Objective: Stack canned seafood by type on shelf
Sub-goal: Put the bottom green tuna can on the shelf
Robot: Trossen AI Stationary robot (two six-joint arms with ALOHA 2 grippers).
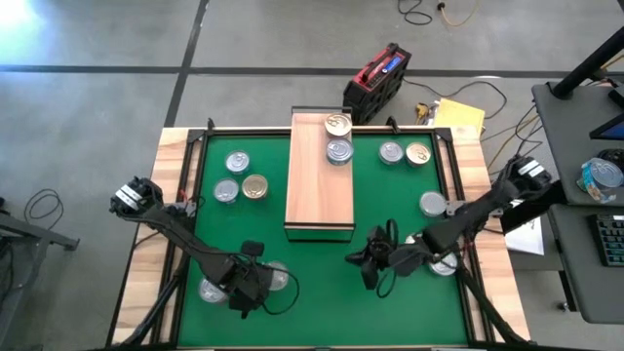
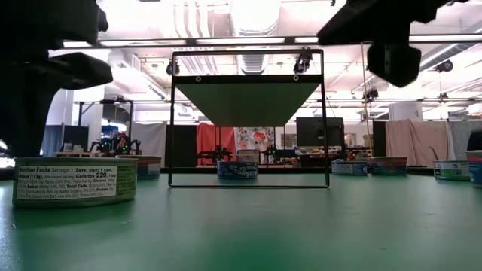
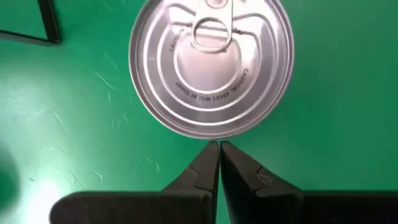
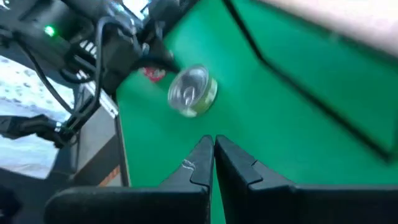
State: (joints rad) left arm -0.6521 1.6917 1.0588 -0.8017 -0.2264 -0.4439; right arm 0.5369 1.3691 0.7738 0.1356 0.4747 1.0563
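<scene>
Here the left gripper (image 3: 219, 148), its dark fingers pressed together and holding nothing, hangs over the green mat (image 1: 322, 283) near-left of the long light-wood shelf (image 1: 319, 195). A round silver-lidded tin (image 3: 211, 65) lies flat just beyond its tips, straight ahead and apart from them. The right gripper (image 4: 213, 144), likewise closed and empty, moves near-right of the shelf.

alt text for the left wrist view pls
A silver-lidded round can with a pull-tab lies on the green mat, seen from directly above. The left gripper hovers at its rim, its two dark fingers shut together and empty.
</scene>
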